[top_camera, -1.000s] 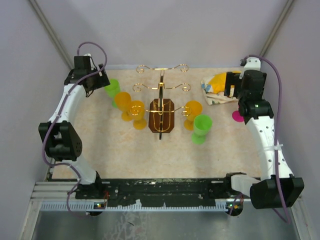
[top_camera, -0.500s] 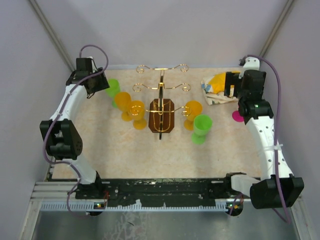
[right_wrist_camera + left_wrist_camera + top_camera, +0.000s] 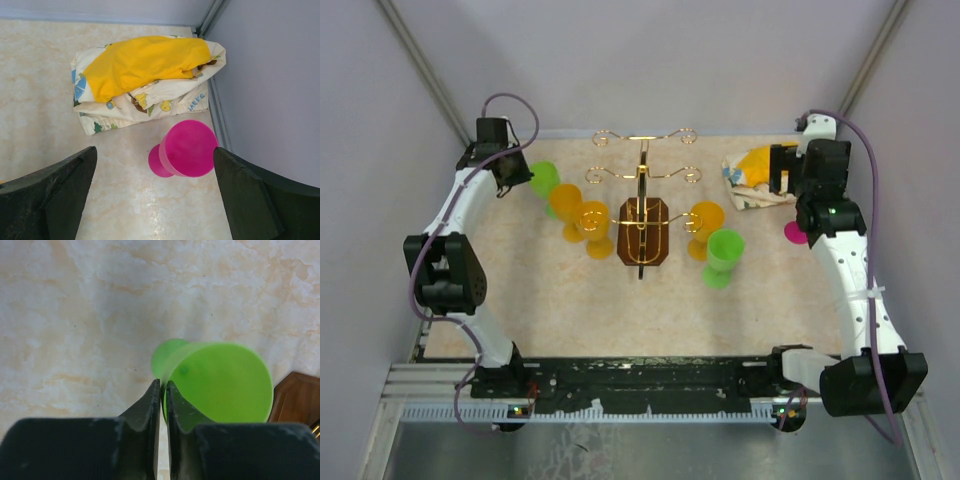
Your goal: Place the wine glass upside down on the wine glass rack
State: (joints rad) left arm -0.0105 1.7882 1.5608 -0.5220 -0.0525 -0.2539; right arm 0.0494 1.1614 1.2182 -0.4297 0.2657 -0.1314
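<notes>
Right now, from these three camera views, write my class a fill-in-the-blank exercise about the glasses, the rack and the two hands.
1. The right hand has its jaws ___ above the pink glass.
2. The top view shows ___ orange glasses.
3. The left hand is at the rim of a wine glass coloured ___.
4. The rack stands on a base made of ___.

Missing words: open; three; green; wood.

Blue print on the folded cloth (image 3: 147, 82) cannot be read.
</notes>
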